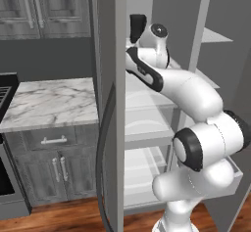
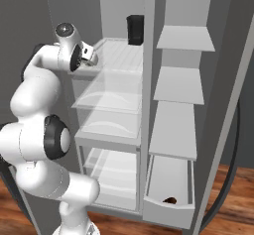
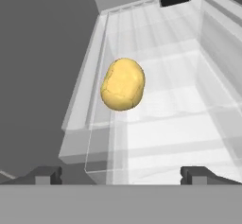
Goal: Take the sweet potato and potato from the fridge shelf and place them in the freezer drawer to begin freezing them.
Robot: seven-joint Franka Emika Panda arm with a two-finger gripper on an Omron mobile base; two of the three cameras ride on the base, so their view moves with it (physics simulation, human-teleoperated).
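On the fridge shelf (image 3: 179, 109), near its left front edge, lies the potato (image 3: 123, 84). The end effector (image 3: 122, 173) hovers before it, jaws spread and empty. Centre both fingertips astride the potato before clenching.

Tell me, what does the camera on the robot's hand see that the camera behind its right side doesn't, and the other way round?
The hand view alone shows a yellow potato lying on the ribbed fridge shelf, with the open gripper short of it and not touching it. The right base view alone shows the white arm, the plain grey shelves on the right side, and the freezer drawer pulled out at the bottom, with a small dark brown thing lying in it. Both show that ribbed shelf and the dark container standing at its back.
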